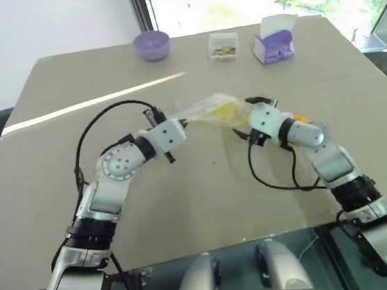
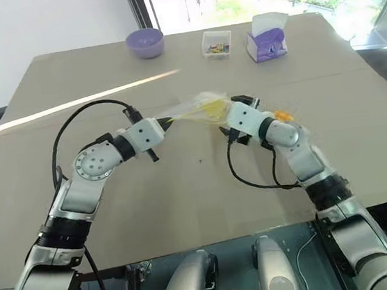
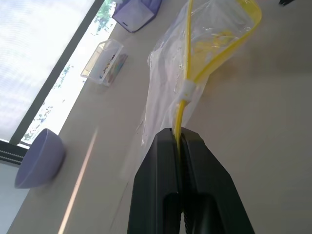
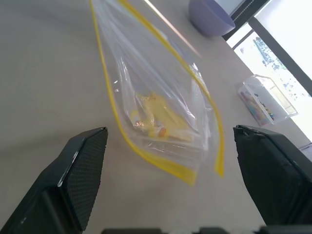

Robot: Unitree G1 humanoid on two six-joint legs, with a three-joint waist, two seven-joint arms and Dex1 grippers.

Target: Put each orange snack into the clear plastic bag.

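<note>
Clear plastic bag (image 4: 161, 112) pinched by its yellow strip in left gripper (image 3: 180, 141), hanging open-mouthed just above table (image 1: 187, 209). Right gripper (image 4: 168, 161) spread wide, holding nothing (bag mouth between fingers). Orange snack (image 1: 301, 116) on table behind right wrist.

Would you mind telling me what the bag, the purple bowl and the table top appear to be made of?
The clear plastic bag: thin, glossy transparent film with a yellow sealing strip; it wrinkles and shows the table through it. The purple bowl: probably matte plastic, evenly coloured; ceramic is possible. The table top: smooth beige laminate or painted board, with a soft sheen where sunlight streaks it.
</note>
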